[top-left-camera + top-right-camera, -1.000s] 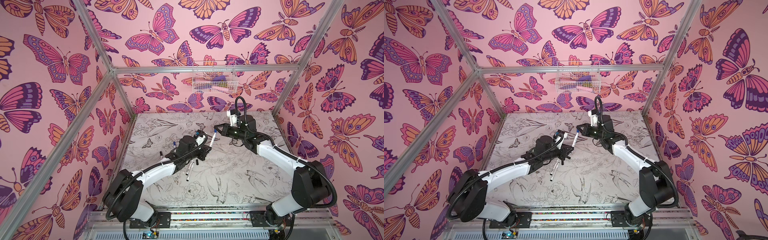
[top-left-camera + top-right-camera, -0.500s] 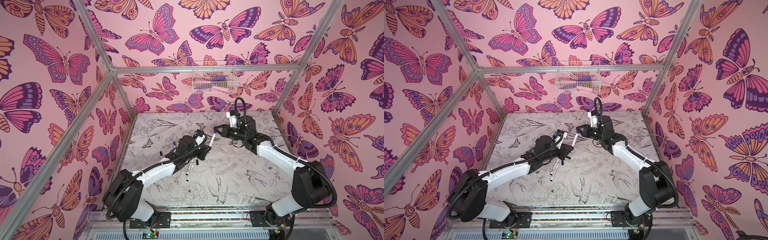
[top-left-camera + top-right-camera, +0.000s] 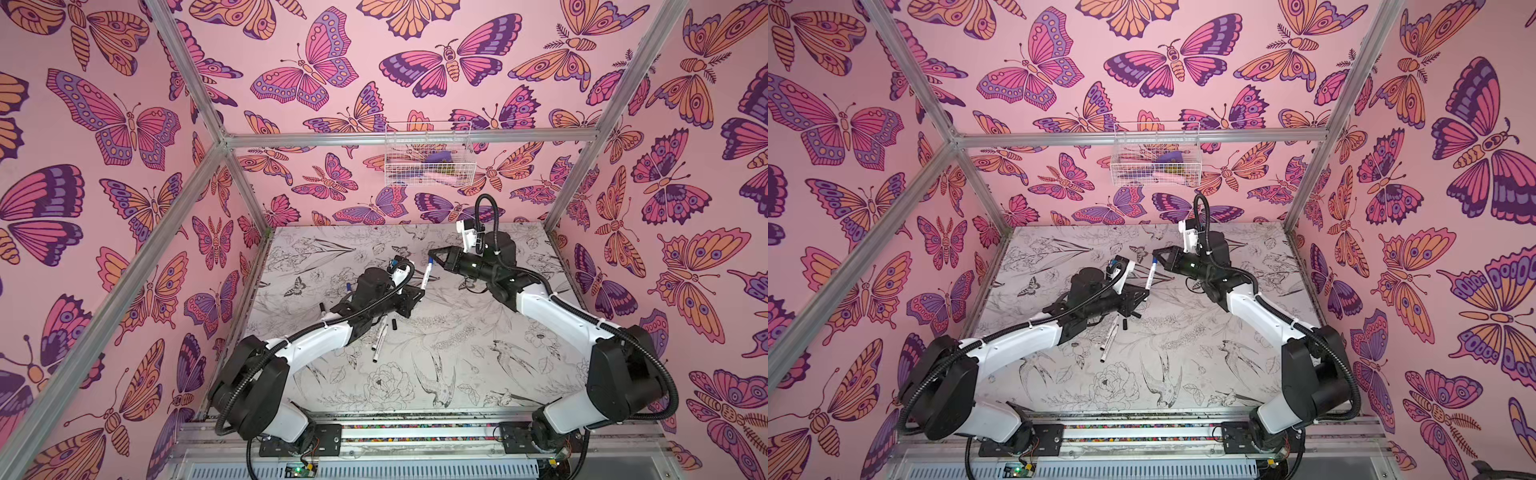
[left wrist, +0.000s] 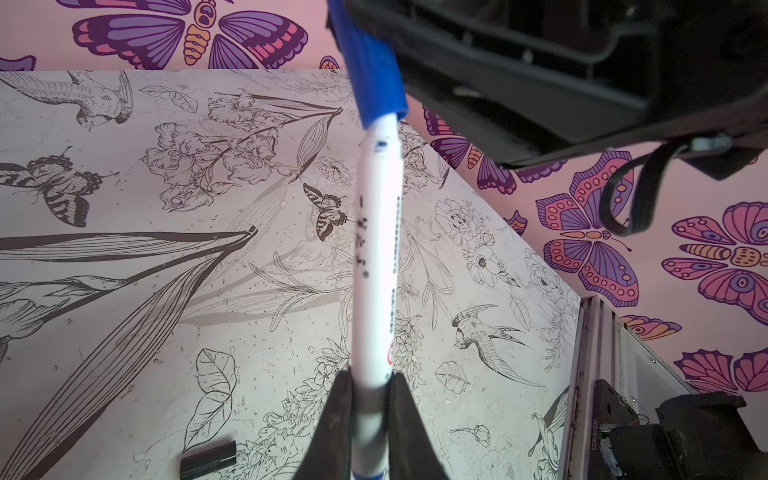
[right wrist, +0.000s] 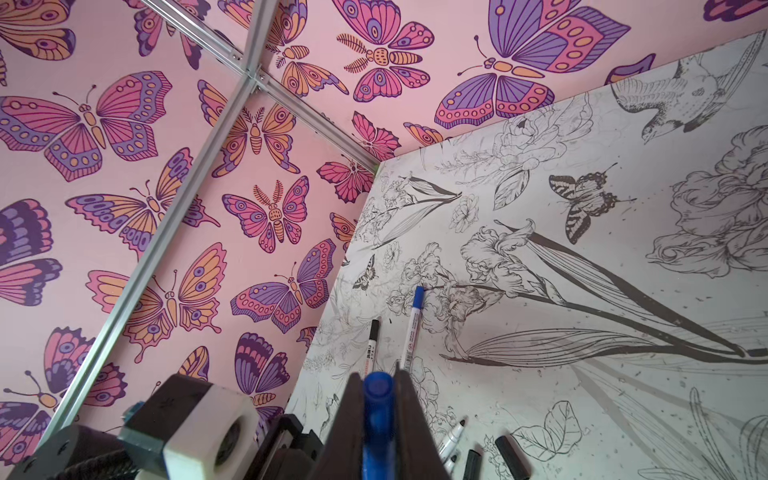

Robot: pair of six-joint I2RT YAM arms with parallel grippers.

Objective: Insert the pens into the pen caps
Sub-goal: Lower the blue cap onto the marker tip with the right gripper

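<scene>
Above the middle of the table [image 3: 478, 345], clear of its surface, the left gripper [image 4: 370, 378] pinches a pen [image 4: 376, 257] near its lower end, fingers pressed tight on the barrel, so that it stands tilted up toward the right gripper [image 5: 377, 380]. That one is clamped on a blue cap [image 4: 370, 70], which meets the pen's upper end; the barrel enters the cap's mouth, though how deep it sits I cannot tell.

The pen is probably light and stiff, of smooth plastic; a round barrel like this may swivel or slide in a two-finger pinch. The low hold leaves a long lever, so an off-axis push would likely tip it; a hold nearer the tip should be steadier. The cap is short and stubby; it is best taken across its middle, mouth left free, and pressed straight along the barrel.

The pen has a slim white barrel with small dark print along its length, a red mark just above the fingers and a blue plug below them; the cap is plain deep blue.

On the table lie two capped pens [image 5: 413, 328] side by side, one blue and one black; nearer the arms are bare pens [image 3: 380, 338] and black caps [image 5: 509, 457].
</scene>
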